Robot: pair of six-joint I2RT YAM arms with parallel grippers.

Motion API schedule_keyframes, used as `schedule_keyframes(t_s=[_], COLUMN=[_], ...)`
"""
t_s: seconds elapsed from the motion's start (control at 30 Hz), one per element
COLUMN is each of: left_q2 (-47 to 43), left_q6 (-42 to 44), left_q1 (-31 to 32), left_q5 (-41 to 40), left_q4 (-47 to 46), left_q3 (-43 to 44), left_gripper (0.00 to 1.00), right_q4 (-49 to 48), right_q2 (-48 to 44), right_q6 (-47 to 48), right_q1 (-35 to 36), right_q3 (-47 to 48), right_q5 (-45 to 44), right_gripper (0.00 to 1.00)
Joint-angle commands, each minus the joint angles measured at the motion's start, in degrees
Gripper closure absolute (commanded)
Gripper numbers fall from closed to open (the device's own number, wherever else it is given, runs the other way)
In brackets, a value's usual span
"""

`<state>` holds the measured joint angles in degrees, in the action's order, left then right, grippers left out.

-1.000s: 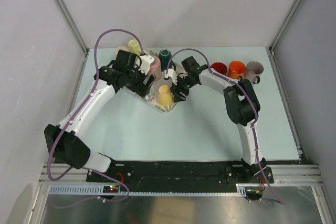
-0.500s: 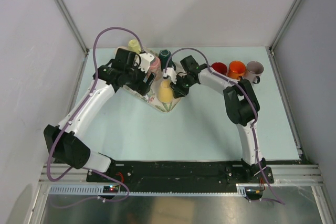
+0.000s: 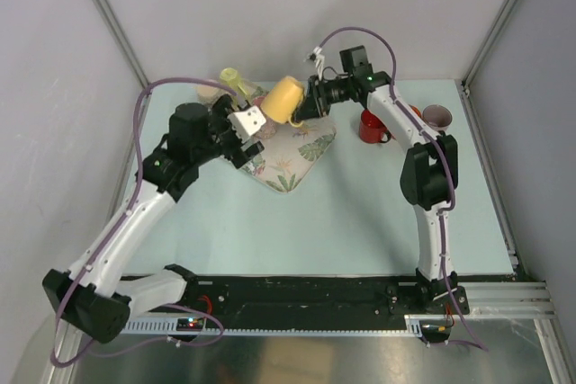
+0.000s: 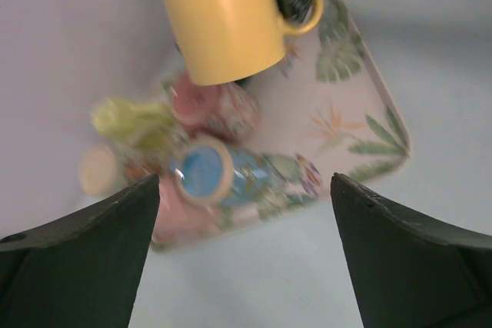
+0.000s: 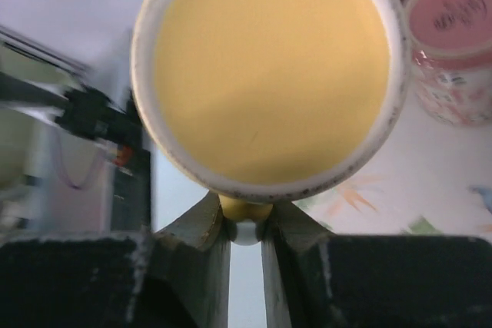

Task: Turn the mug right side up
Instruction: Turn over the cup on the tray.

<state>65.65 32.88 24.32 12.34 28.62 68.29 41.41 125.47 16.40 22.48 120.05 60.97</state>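
Note:
The yellow mug hangs in the air over the back of the floral tray, tilted on its side. My right gripper is shut on its handle. In the right wrist view the mug's round face fills the frame and the handle sits pinched between my fingers, at the gripper. My left gripper is open and empty at the tray's left edge. In the left wrist view it sits low, with the yellow mug above the tray.
On the tray's left part are a pink mug, a mug with a blue inside and a yellow-green cup. A red mug and a grey mug stand at the back right.
My right gripper has lifted the yellow mug off the tray, up and toward the back, and tipped it. My left arm has risen a little, still at the tray's left edge.

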Motion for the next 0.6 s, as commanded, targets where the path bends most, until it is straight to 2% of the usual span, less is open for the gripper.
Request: schedule_keyframes(t_s=[0.0, 0.03, 0.1, 0.13, 0.23, 0.47, 0.57], left_q2=[-4.79, -5.47, -5.69, -5.13, -2.78, 4.61, 8.86], left_q6=[14.89, 16.71, 22.05, 24.47, 29.05, 34.9, 37.59], left_q1=[3.15, 3.61, 4.57, 4.94, 5.36, 5.34, 5.2], left_q5=[0.35, 0.11, 0.05, -0.04, -0.34, -1.02, -0.9], left_q4=[-24.18, -29.08, -38.08, -40.73, -45.05, -55.73, -61.75], left_q3=[-7.49, -9.59, -12.97, -13.82, -14.15, -14.07, -14.24], left_gripper=[0.02, 0.01, 0.01, 0.0, 0.0, 0.01, 0.05], right_q4=[-45.3, -49.07, -55.52, -60.55, -67.79, -69.43, -69.26], right_q2=[0.34, 0.89, 1.02, 0.88, -0.2, -0.45, -0.7], right_q6=[-52.68, -58.1, -62.91, -67.78, -74.15, -76.32, -76.96], right_q1=[-2.79, -2.7, -2.22, -1.94, -0.85, -0.89, -0.72], right_q3=[-3.95, -3.99, -5.71, -6.9, -10.24, -10.71, -11.22], right_q5=[20.89, 23.2, 26.91, 28.19, 31.52, 34.22, 35.04], right_gripper=[1.0, 1.0, 1.0, 1.0, 1.0, 1.0, 1.0])
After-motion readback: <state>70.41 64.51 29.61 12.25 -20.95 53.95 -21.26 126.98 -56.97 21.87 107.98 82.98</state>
